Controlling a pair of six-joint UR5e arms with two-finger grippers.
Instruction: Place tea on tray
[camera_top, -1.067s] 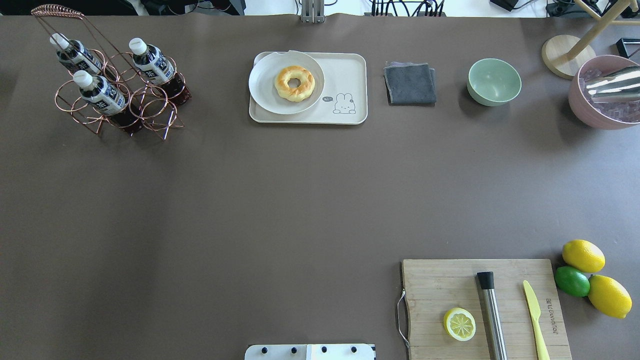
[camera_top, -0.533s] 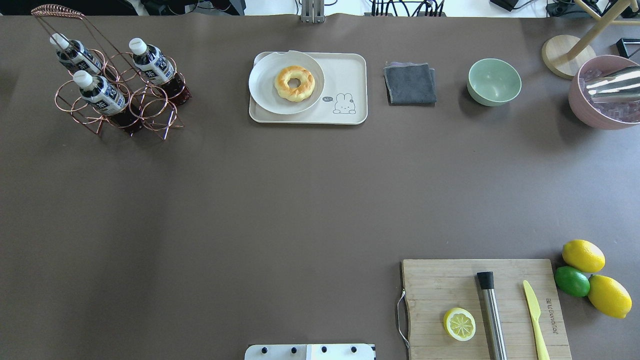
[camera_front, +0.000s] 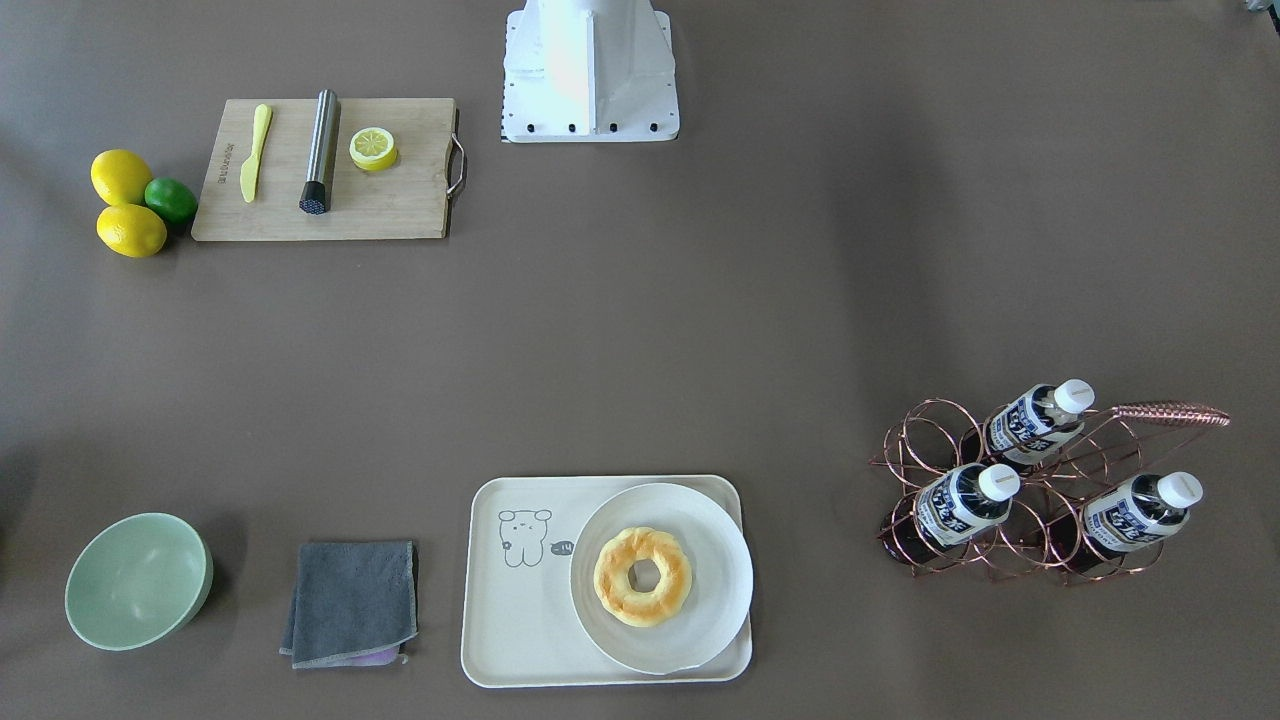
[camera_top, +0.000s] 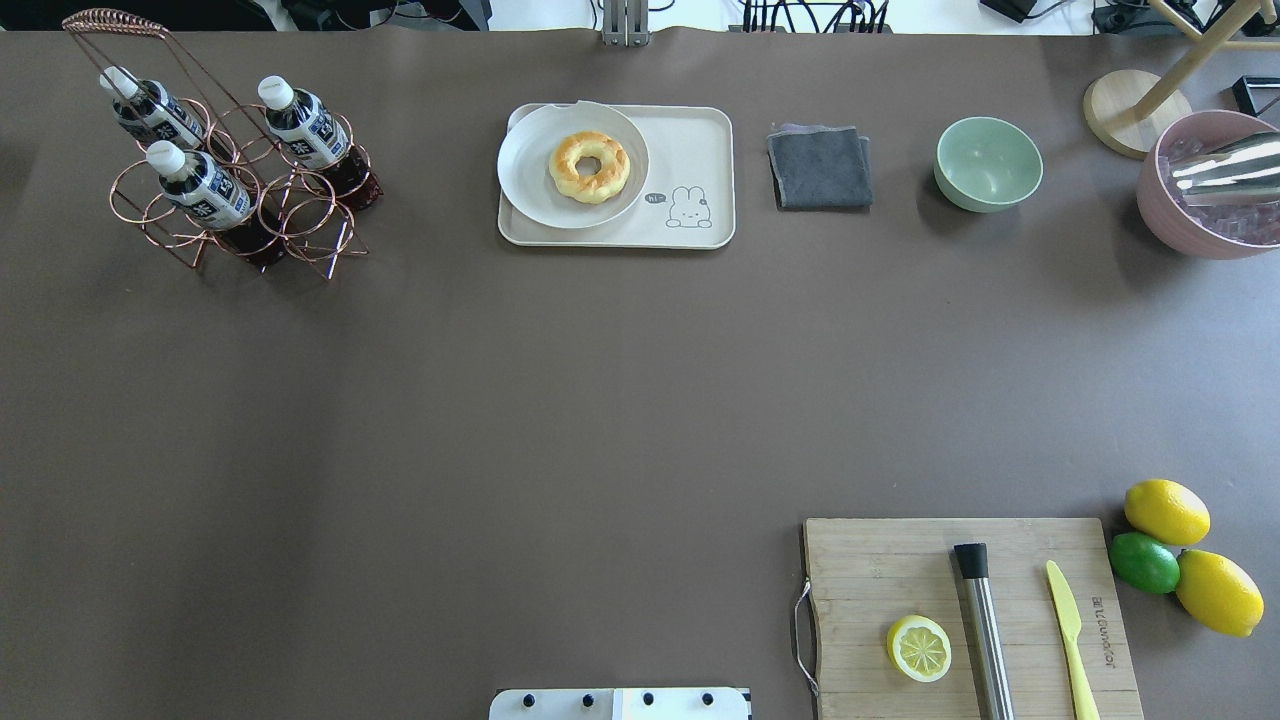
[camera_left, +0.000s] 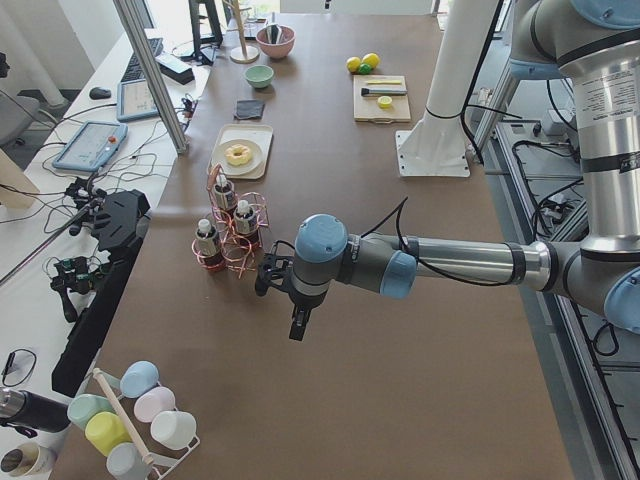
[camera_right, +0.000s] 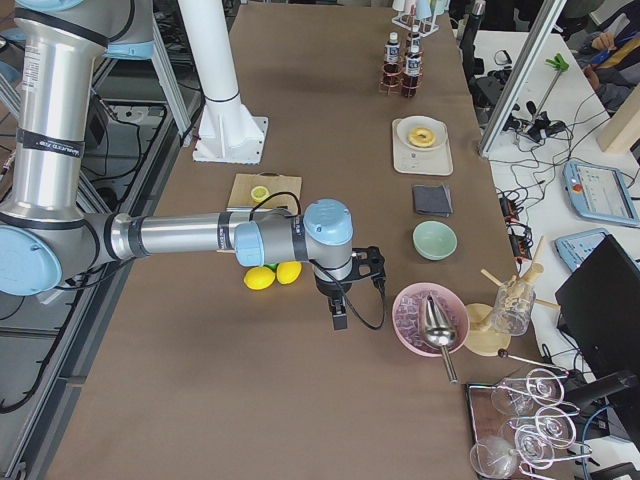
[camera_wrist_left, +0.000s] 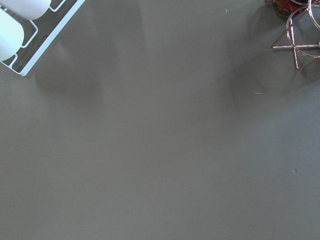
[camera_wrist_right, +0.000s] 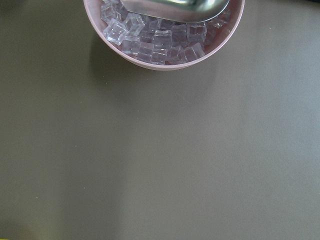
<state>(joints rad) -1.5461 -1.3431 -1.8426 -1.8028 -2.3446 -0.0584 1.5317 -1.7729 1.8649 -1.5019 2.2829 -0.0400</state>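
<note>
Three tea bottles, dark brown with white caps and navy-and-white labels, stand in a copper wire rack (camera_top: 300, 215) at the far left: one to the right (camera_top: 302, 125), one in front (camera_top: 200, 187), one at the back (camera_top: 150, 108). They also show in the front-facing view (camera_front: 965, 500). The cream tray (camera_top: 700, 150) with a small line drawing lies at the far middle. My left gripper (camera_left: 298, 325) hangs over bare table near the rack, seen only from the side. My right gripper (camera_right: 340, 320) hangs near the pink bowl. I cannot tell if either is open.
A round plate (camera_top: 530, 170) with a doughnut (camera_top: 589, 167) covers the tray's left half. A grey cloth (camera_top: 820, 166), green bowl (camera_top: 988, 163) and pink ice bowl (camera_top: 1200, 215) lie to its right. A cutting board (camera_top: 870, 580), lemons and a lime (camera_top: 1144, 562) sit front right.
</note>
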